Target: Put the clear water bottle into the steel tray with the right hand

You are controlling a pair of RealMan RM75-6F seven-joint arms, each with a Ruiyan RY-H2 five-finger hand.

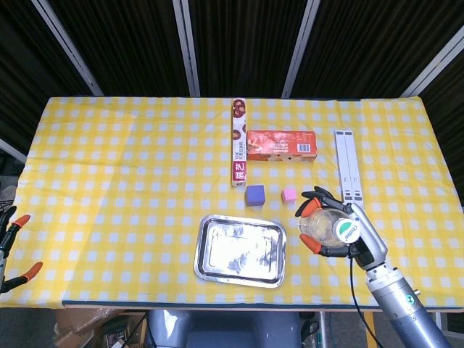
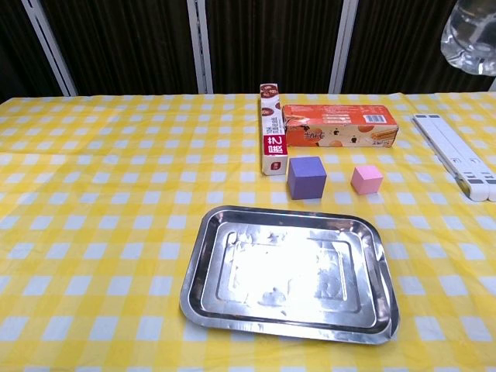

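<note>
Right robot hand point(image 1: 335, 230) grips the bottle point(image 1: 328, 228) aloft near the counter's front edge, right of the tray point(image 1: 240, 250), which lies bare; carrying across and setting down remain to be done.

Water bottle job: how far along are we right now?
Done: the right robot hand holds the clear water bottle, lifted off the table. In hand: the bottle hangs to the right of the steel tray, not over it. Left: bring it over the empty tray, lower it in, and release.
</note>
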